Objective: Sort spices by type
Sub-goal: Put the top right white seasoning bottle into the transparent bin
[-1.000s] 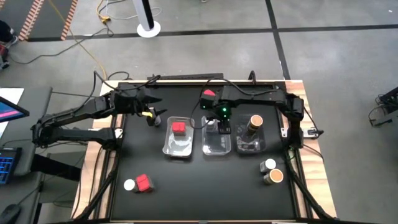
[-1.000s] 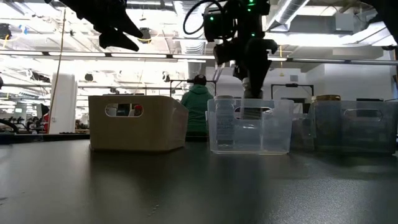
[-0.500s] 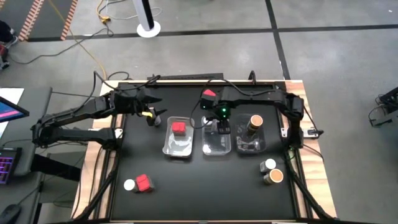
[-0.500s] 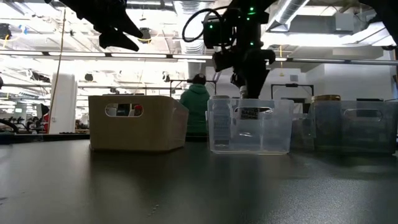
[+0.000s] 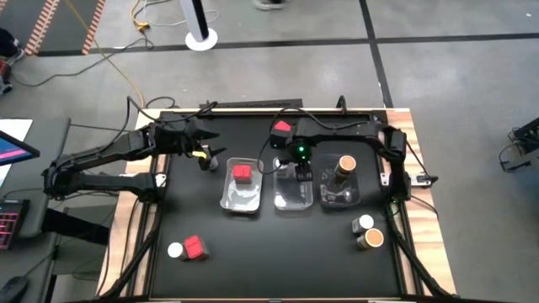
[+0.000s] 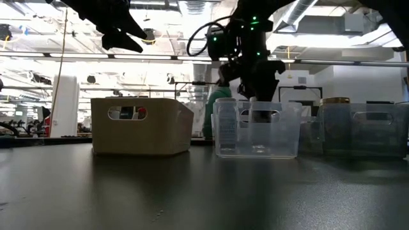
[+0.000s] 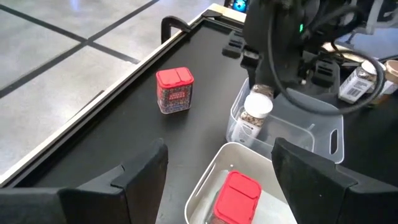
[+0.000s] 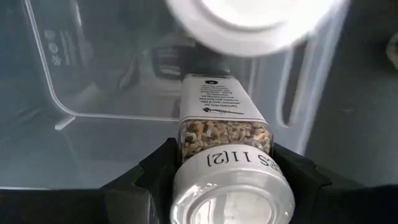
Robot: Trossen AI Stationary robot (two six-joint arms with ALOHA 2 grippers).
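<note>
R gripper (image 8: 221,186) is clamped on a white-lidded jar (image 8: 227,146), low inside the middle clear tray (image 8: 74,93) — a second jar (image 7: 256,112) stands just ahead. Lower it clear of that, then release. L gripper (image 7: 217,171) waits open.

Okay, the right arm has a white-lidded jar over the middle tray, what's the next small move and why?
Probably lower and release: the right pincer holds a white-lidded jar inside the clear middle tray, beside another white-lidded jar already standing there. The left pincer waits, open, beside the trays.
</note>
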